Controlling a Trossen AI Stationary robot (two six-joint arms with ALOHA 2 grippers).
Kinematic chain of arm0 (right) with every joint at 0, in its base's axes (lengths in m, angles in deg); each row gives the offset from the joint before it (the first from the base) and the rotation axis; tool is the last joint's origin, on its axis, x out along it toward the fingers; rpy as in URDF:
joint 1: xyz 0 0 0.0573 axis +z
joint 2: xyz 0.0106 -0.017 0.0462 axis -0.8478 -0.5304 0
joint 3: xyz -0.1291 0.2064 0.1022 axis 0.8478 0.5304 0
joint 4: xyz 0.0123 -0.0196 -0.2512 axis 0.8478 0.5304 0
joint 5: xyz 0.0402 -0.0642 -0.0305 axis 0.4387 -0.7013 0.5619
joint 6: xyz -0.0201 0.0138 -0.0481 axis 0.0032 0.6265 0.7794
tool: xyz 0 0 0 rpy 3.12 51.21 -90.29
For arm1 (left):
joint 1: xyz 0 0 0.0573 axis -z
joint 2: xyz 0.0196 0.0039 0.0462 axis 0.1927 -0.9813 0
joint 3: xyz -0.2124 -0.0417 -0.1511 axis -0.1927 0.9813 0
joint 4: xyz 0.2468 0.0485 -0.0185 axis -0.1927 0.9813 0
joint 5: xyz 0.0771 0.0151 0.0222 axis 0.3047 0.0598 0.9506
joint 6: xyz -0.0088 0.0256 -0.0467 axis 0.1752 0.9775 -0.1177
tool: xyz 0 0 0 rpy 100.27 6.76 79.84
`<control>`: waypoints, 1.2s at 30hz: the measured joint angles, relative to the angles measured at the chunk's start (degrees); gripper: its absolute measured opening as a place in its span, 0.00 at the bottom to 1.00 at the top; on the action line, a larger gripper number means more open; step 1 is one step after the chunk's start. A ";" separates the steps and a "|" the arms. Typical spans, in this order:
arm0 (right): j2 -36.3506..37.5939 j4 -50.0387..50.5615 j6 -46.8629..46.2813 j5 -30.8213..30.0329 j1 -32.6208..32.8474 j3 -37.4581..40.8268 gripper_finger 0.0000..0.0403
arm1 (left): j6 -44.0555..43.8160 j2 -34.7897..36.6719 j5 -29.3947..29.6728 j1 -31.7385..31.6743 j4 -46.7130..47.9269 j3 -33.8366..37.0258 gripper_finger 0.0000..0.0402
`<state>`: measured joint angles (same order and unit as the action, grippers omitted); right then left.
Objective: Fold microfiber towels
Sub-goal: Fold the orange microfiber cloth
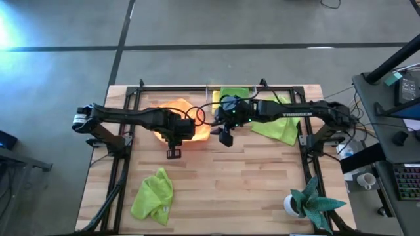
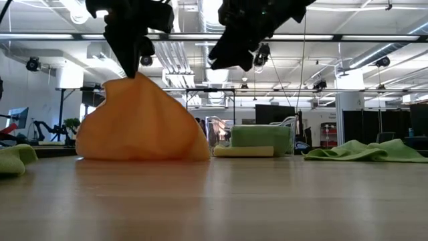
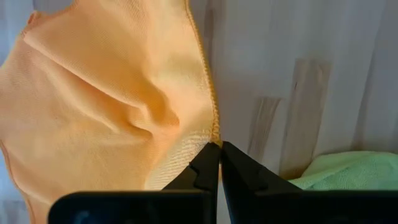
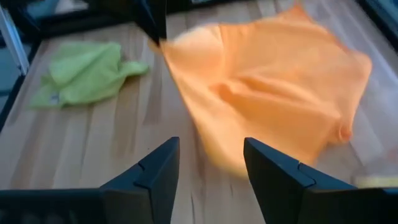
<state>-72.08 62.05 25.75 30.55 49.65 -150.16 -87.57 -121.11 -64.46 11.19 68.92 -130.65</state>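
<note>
Nearest, a lime towel (image 1: 153, 195) lies crumpled at the table's (image 1: 223, 177) front left, and a teal plant (image 1: 314, 202) in a white pot stands at the front right corner. At mid-table the left gripper (image 2: 136, 67) is pinched tight on the edge of the orange towel (image 2: 142, 124), holding one point up so the cloth drapes like a tent onto the wood. Just beside it, the right gripper (image 4: 210, 163) hovers with its fingers partly open and nothing between them. Farther back sit a folded green towel (image 2: 261, 136) and another lime one (image 1: 282, 128), spread loosely to the right.
</note>
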 joint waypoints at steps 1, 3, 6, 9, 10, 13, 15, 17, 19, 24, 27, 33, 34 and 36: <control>-0.76 -1.91 0.02 -0.02 0.11 0.00 0.44 | 0.00 0.00 0.00 0.00 0.01 0.00 0.00; -2.21 -4.42 0.31 -0.01 0.36 -0.02 0.44 | -0.03 0.00 0.00 -0.09 0.03 0.00 0.00; -4.50 -7.75 0.44 -0.02 0.79 -0.02 0.42 | -0.03 0.00 -0.04 -0.09 0.09 -0.13 0.00; -6.06 -9.98 -0.14 -0.02 1.16 -0.02 0.42 | -0.05 0.00 -0.02 -0.09 0.08 -0.50 0.00; -6.46 -10.23 -0.31 -0.02 1.20 -0.02 0.41 | -0.05 0.00 -0.04 -0.09 0.07 -0.66 0.00; -7.67 -10.71 -0.43 -0.02 1.55 -0.02 0.41 | 0.04 0.00 -0.13 -0.10 0.17 -1.47 0.00; -8.63 -11.23 -0.46 -0.02 1.72 -0.02 0.41 | 0.33 0.00 -0.13 -0.17 0.13 -2.17 0.00; -9.25 -11.27 -0.47 -0.07 1.83 -0.02 0.41 | 0.43 0.00 -0.15 -0.35 0.18 -2.87 0.00; -9.82 -11.38 -0.94 -0.08 1.92 -0.02 0.41 | 0.49 0.00 -0.13 -0.46 0.46 -3.39 0.00; -10.22 -11.21 -2.84 -0.40 2.18 -0.02 0.39 | 1.53 0.00 -0.09 -0.65 0.55 -3.96 0.00; -10.18 -11.26 -3.63 -0.52 2.29 -0.02 0.39 | 1.58 0.00 0.11 -1.10 0.49 -4.04 0.00; -9.61 -11.15 -6.94 -0.41 3.35 -0.02 0.38 | 2.00 0.00 0.13 -1.94 0.02 -4.04 0.00; -9.60 -11.12 -6.96 -0.37 3.66 -0.02 0.38 | 2.01 0.00 0.15 -2.07 -0.22 -4.04 0.00; -9.61 -11.10 -7.28 -0.28 4.41 -0.02 0.38 | 2.03 0.00 0.14 -2.32 -0.89 -4.04 0.00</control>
<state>-81.68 50.95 18.47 30.27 54.07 -150.19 -85.54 -121.11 -64.32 8.87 68.03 -134.70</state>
